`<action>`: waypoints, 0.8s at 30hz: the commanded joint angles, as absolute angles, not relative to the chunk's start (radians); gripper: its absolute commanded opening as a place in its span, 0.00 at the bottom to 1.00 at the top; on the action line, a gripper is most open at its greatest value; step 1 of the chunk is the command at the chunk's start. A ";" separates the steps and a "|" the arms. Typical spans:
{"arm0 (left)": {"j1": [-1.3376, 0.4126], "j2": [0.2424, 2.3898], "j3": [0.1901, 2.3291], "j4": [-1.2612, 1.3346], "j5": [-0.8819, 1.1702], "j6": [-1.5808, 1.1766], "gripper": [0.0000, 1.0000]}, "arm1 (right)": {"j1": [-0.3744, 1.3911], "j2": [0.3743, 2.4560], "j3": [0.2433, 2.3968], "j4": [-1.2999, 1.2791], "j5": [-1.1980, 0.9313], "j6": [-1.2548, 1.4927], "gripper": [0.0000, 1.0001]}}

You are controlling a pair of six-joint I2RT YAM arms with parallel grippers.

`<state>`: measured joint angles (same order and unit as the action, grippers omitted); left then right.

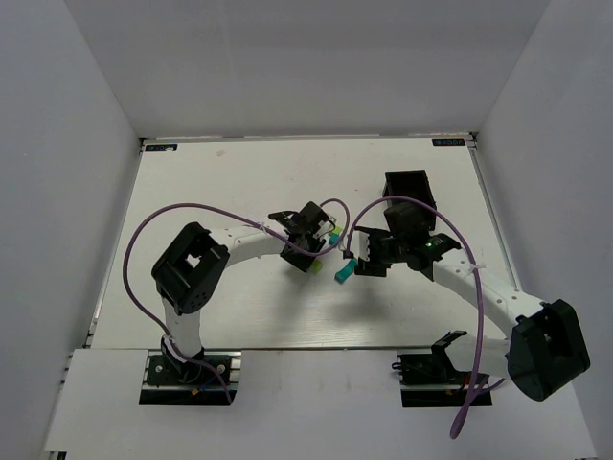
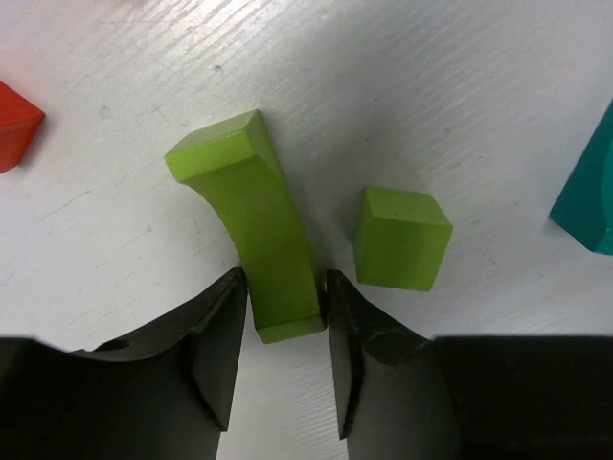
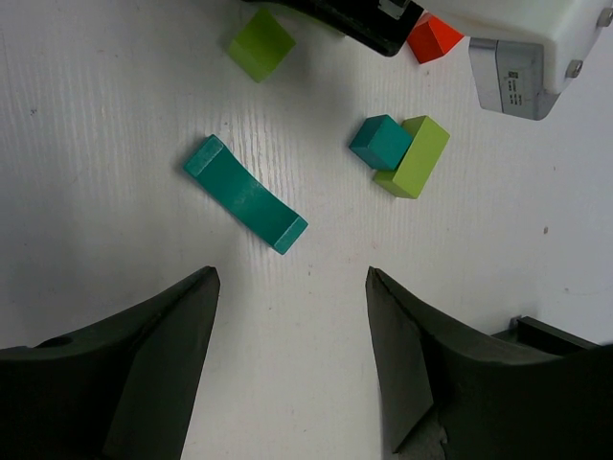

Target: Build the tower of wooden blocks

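A lime-green curved block (image 2: 254, 220) lies flat on the table, its near end between the tips of my left gripper (image 2: 284, 283). Both fingers press against its sides. Beside it sit a lime-green cube (image 2: 402, 238), a red block (image 2: 14, 125) and a teal piece (image 2: 589, 196). My right gripper (image 3: 292, 287) hangs open over bare table, just short of a teal curved bar (image 3: 245, 195). A teal cube (image 3: 380, 141) sits against a lime-green flat bar (image 3: 414, 156); whether it rests on the bar I cannot tell. From above, both grippers meet mid-table near the green block (image 1: 314, 266).
A black rectangular bin (image 1: 410, 187) stands behind the right arm. Purple cables (image 1: 192, 206) loop over both arms. The left arm's black fingers and white wrist housing (image 3: 522, 57) fill the top of the right wrist view, next to the red block (image 3: 433, 36).
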<state>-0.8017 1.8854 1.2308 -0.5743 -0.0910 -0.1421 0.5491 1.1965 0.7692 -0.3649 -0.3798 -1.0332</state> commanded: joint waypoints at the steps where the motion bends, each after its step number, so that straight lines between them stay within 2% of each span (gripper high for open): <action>1: -0.811 1.891 1.253 -0.598 -0.144 -0.147 0.47 | 0.554 1.163 0.769 -0.321 -0.414 -1.039 0.69; 4: -0.811 1.891 1.253 -0.607 -0.167 -0.147 0.39 | 0.549 1.160 0.767 -0.321 -0.417 -1.039 0.69; 9: -0.811 1.882 1.262 -0.632 -0.176 -0.124 0.37 | 0.551 1.157 0.765 -0.321 -0.417 -1.040 0.69; 13: -0.790 1.882 1.262 -0.641 -0.186 -0.084 0.30 | 0.551 1.154 0.759 -0.321 -0.417 -1.043 0.69; 18: -0.781 1.882 1.273 -0.641 -0.176 -0.003 0.16 | 0.551 1.152 0.759 -0.319 -0.426 -1.043 0.69; 21: -0.769 1.873 1.273 -0.650 -0.176 0.020 0.02 | 0.551 1.150 0.756 -0.321 -0.429 -1.045 0.69; 24: -0.741 1.846 1.273 -0.650 -0.149 0.029 0.00 | 0.551 1.150 0.755 -0.321 -0.433 -1.048 0.69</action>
<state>-0.7692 1.8851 1.2457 -0.6331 -0.1596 -0.0074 0.5446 1.1831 0.7544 -0.3637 -0.3923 -1.0328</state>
